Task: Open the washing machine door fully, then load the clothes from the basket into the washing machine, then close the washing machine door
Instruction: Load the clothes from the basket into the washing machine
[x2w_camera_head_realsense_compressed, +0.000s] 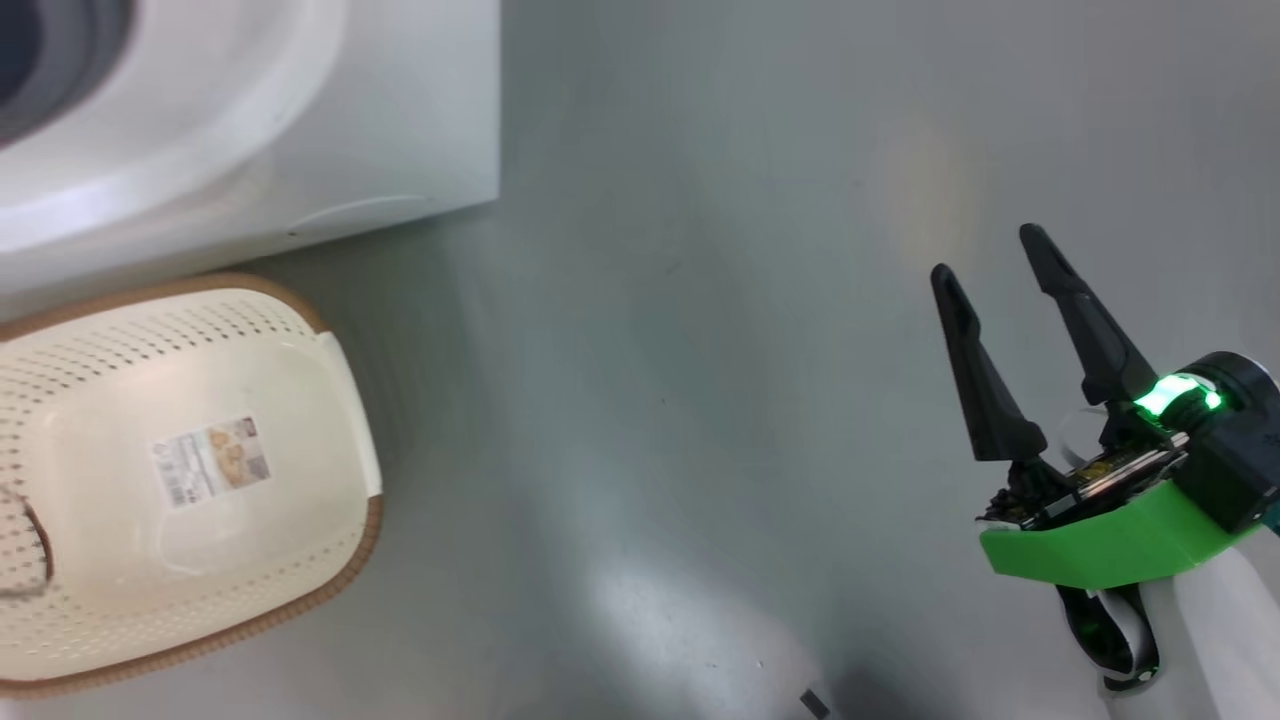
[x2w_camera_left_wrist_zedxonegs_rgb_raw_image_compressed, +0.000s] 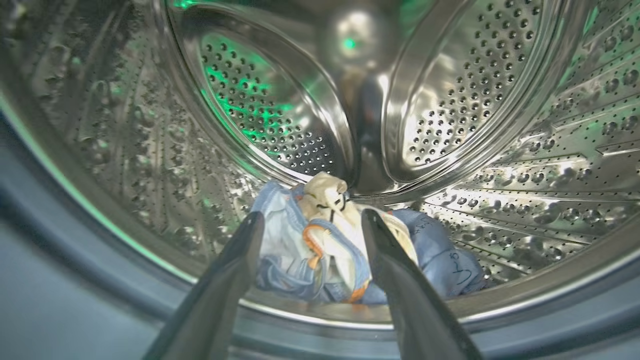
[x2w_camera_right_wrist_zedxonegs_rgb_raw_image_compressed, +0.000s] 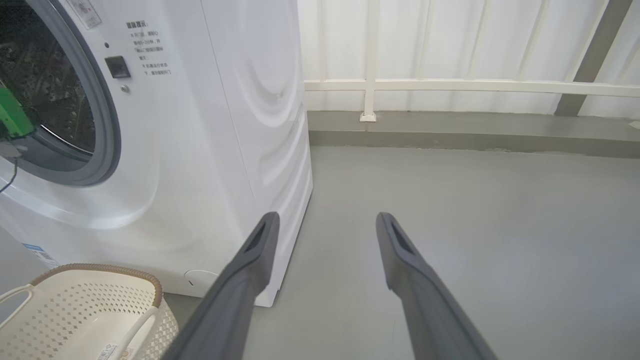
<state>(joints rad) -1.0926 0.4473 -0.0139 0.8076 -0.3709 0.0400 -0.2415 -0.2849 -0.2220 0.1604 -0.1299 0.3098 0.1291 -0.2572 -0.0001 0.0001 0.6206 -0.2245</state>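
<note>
My left gripper (x2w_camera_left_wrist_zedxonegs_rgb_raw_image_compressed: 312, 215) is inside the washing machine (x2w_camera_right_wrist_zedxonegs_rgb_raw_image_compressed: 240, 125), jaws spread wide with nothing pinched between them. The clothes (x2w_camera_left_wrist_zedxonegs_rgb_raw_image_compressed: 320, 250), blue and cream, lie heaped at the bottom of the machine's steel drum (x2w_camera_left_wrist_zedxonegs_rgb_raw_image_compressed: 500, 100), just beyond the gripper. The basket (x2w_camera_head_realsense_compressed: 250, 540) sits at the machine's foot. My right gripper (x2w_camera_head_realsense_compressed: 985, 252) hangs off the machine's side above the floor (x2w_camera_head_realsense_compressed: 700, 400), jaws wide and empty
</note>
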